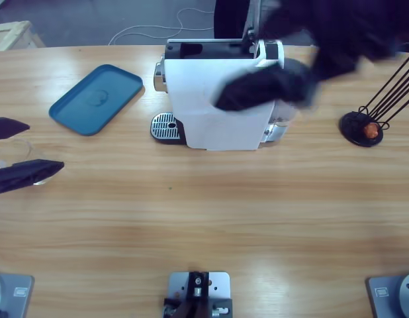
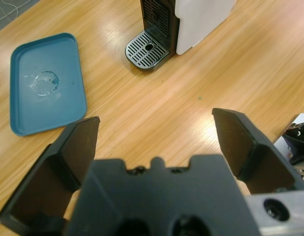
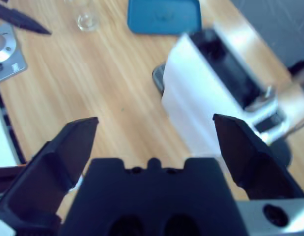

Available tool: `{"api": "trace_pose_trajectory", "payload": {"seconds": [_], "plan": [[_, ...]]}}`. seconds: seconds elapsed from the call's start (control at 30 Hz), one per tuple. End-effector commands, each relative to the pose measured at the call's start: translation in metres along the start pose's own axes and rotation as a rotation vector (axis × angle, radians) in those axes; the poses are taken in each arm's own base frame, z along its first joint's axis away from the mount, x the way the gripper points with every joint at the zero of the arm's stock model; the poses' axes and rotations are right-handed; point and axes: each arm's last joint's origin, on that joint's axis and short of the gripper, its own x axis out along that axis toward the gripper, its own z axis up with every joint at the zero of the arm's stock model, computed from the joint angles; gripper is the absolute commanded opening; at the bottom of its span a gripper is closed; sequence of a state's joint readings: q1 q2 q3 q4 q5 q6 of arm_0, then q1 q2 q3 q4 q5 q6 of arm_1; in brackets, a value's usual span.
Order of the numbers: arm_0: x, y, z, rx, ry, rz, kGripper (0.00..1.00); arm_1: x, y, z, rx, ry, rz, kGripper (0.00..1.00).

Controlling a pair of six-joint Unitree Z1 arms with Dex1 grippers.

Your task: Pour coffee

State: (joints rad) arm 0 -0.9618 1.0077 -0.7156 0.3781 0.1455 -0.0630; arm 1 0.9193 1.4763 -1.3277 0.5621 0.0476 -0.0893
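Meanwhile both grippers stood wide open and empty: the left gripper (image 2: 154,130) low over bare table, the right gripper (image 3: 154,135) above the white coffee machine (image 1: 214,99). A clear glass (image 3: 87,20) sat near the blue tray (image 1: 95,98); a careless sweep could topple it.

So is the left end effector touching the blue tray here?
Apart. In the left wrist view the left end effector is open over bare wood, with the blue tray off to one side and, in the high view, table showing between them.
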Motion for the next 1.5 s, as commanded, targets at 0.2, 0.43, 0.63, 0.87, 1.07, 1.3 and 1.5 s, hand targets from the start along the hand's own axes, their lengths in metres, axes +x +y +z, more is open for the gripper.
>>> {"api": "trace_pose_trajectory", "payload": {"seconds": [0.2,0.43,0.63,0.87,1.07,1.3,1.5], "plan": [[-0.003,0.001,-0.003,-0.012,-0.02,-0.009,0.991,-0.014,-0.056,-0.033,0.438,-0.163,-0.552,0.0],[-0.006,0.002,-0.005,-0.014,-0.026,-0.009,0.987,0.037,-0.087,-0.006,0.727,-0.3,-0.552,0.0],[-0.002,0.001,-0.004,-0.018,-0.01,-0.012,0.987,0.049,-0.084,0.011,0.889,-0.439,-0.439,0.0],[0.002,0.0,-0.003,-0.019,0.002,-0.014,0.982,0.076,-0.066,0.025,0.905,-0.479,-0.287,0.0],[0.002,0.0,-0.003,-0.019,0.003,-0.014,0.982,0.08,-0.051,0.03,0.892,-0.481,-0.213,0.0],[0.002,0.0,-0.001,-0.02,-0.001,-0.014,0.977,0.13,-0.038,0.026,0.863,-0.392,-0.115,0.0],[0.001,0.0,0.001,-0.02,-0.007,-0.016,0.977,0.173,-0.036,0.009,0.828,-0.28,-0.092,0.0]]}}
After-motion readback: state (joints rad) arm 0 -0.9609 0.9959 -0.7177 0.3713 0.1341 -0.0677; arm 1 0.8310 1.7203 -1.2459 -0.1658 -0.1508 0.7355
